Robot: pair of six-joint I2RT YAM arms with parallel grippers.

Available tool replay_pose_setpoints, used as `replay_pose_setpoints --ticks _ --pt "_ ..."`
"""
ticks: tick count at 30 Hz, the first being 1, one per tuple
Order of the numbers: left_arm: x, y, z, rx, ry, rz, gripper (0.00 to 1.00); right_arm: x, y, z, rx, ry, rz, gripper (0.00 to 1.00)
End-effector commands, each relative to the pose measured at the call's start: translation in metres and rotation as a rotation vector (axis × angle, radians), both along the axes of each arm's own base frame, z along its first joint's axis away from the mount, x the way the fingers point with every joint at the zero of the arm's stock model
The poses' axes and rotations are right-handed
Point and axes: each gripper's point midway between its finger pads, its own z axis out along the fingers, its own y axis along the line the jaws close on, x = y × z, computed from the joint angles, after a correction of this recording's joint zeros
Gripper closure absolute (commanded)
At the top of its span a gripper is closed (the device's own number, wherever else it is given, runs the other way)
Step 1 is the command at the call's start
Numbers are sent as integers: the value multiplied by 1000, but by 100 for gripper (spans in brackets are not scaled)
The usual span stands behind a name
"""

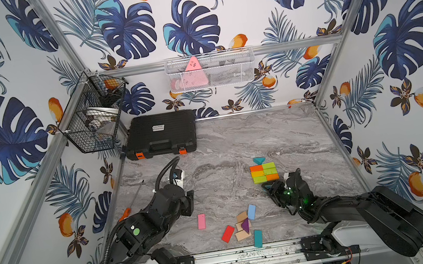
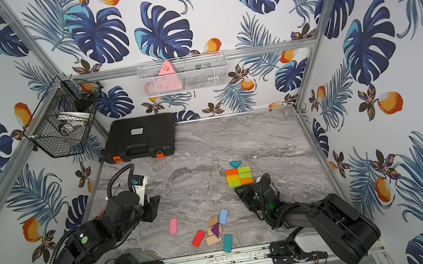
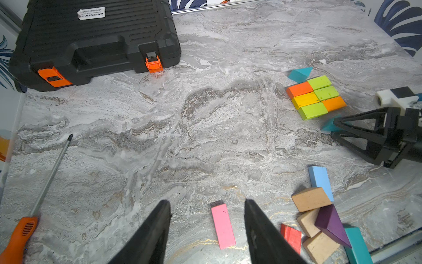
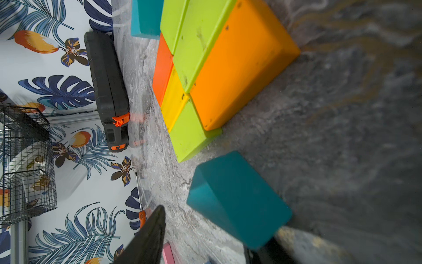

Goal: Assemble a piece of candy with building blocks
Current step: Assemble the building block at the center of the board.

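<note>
Six building blocks, green, orange and yellow, lie joined as a flat rectangle (image 1: 264, 172) (image 3: 316, 97) (image 4: 217, 68). A teal triangle (image 1: 259, 160) (image 3: 299, 74) touches its far end. At the near end my right gripper (image 1: 269, 188) stands open. A second teal block (image 4: 239, 201) (image 3: 328, 125) rests against one of its fingers, and a clear gap separates that block from the other finger (image 4: 157, 228). My left gripper (image 3: 207, 202) (image 1: 190, 199) is open and empty, with a pink block (image 3: 222, 225) (image 1: 201, 221) lying on the table beyond its tips.
Loose blocks lie near the front rail: red (image 1: 228, 233), blue (image 1: 251, 212), a purple triangle (image 1: 245, 225), plain wood (image 1: 243, 234) and teal (image 1: 258, 238). A black tool case (image 1: 160, 135) sits at the back left. An orange-handled screwdriver (image 3: 20, 237) lies by the left wall.
</note>
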Motion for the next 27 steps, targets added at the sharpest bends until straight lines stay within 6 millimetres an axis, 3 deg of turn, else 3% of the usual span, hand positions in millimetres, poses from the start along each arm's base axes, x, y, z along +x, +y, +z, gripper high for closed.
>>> replay_pose_setpoints --ticks 1,11,27 --pt "1 -1 2 -4 -9 -3 43 -37 -26 -46 -147 212 -12 44" --pt "2 -2 1 -2 -4 -7 43 -33 -42 -30 -237 170 -25 41" --pt "2 -3 -1 1 2 -10 43 -18 -32 -34 -176 178 -5 41"
